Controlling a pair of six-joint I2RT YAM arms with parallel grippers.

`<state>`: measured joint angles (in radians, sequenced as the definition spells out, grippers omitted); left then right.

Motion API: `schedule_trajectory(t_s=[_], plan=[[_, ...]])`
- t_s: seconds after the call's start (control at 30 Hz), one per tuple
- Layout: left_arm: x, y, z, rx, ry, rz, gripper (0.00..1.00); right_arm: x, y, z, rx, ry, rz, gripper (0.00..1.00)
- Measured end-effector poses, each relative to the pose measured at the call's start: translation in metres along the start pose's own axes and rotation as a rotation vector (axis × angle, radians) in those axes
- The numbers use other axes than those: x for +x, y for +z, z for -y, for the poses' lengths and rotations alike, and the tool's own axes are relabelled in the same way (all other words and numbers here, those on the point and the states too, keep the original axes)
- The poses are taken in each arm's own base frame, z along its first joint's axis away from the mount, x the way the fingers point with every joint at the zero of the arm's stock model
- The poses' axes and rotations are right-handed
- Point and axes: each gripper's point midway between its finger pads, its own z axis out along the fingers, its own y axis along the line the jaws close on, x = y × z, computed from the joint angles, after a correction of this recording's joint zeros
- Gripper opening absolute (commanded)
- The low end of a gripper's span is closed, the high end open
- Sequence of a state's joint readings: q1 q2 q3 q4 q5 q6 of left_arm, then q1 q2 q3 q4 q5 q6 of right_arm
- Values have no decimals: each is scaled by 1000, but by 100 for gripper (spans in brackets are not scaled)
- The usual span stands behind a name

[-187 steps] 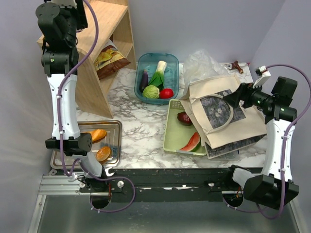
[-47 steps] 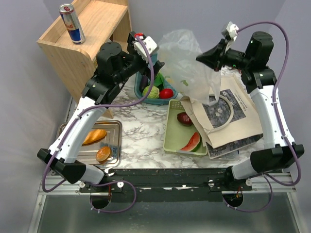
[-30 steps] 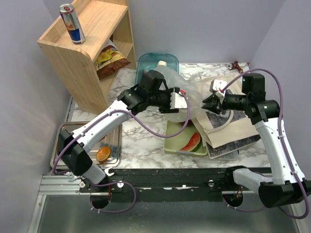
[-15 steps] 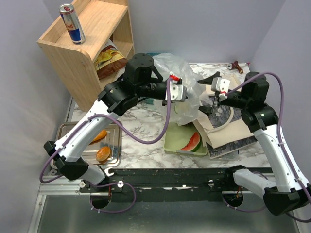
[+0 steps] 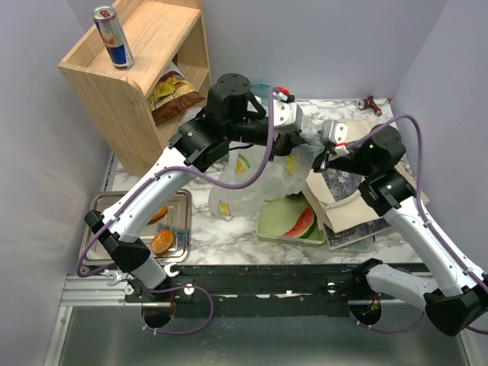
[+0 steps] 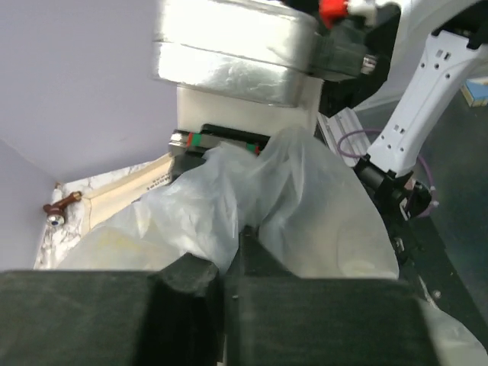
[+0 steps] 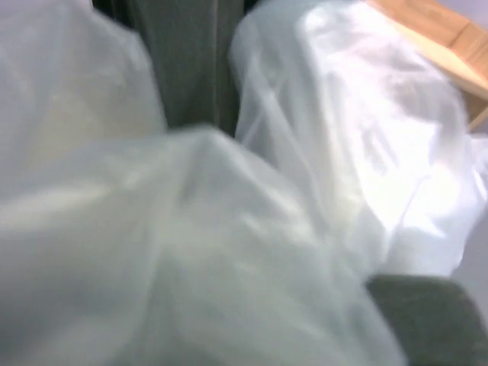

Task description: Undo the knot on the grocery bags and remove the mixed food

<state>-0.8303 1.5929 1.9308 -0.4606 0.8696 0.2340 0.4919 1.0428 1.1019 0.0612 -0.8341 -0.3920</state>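
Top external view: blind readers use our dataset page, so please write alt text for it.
From above, the left gripper pinches a translucent grocery bag and holds it over a marble table, the right gripper close beside it. A watermelon wedge lies on a green tray nearby; a can stands on a wooden shelf.

No legible text or numbers. The can [image 5: 111,34] on the wooden shelf [image 5: 164,30] bears a red emblem, the chips bag [image 5: 169,93] a printed front, the grocery bag [image 5: 236,194] yellow marks; no lettering resolves.
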Motion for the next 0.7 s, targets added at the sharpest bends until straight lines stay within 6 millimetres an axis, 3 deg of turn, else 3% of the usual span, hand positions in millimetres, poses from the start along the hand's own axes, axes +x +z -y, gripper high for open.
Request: schedule_trajectory(t_s=[0.03,0.1,0.13,0.2,0.3,0.4,0.47,0.57,0.7], plan=[[-2,-1,0,-2,9,4,56,0,0,-1,2,24,0,1],[-15,-15,-6,-50,42,17,91,5,-7,-1,30,87,-20,1],[-22,-22,-10,-75,40,25,98,6,-8,2,57,89,-27,1],[-45,-40,-16,-139,55,37,98,5,-9,4,85,86,-30,1],[-58,-68,-26,-225,46,28,98,4,-18,4,136,77,-41,1],[-46,-115,-43,-367,5,-32,98,2,-27,3,170,77,-52,1],[-28,-141,-42,-435,-13,-84,99,1,-28,3,181,86,-53,1],[6,-142,-16,-401,-60,-143,98,8,-25,5,186,138,-69,1],[45,-120,6,-340,-83,-177,98,15,-13,5,153,237,-71,1]])
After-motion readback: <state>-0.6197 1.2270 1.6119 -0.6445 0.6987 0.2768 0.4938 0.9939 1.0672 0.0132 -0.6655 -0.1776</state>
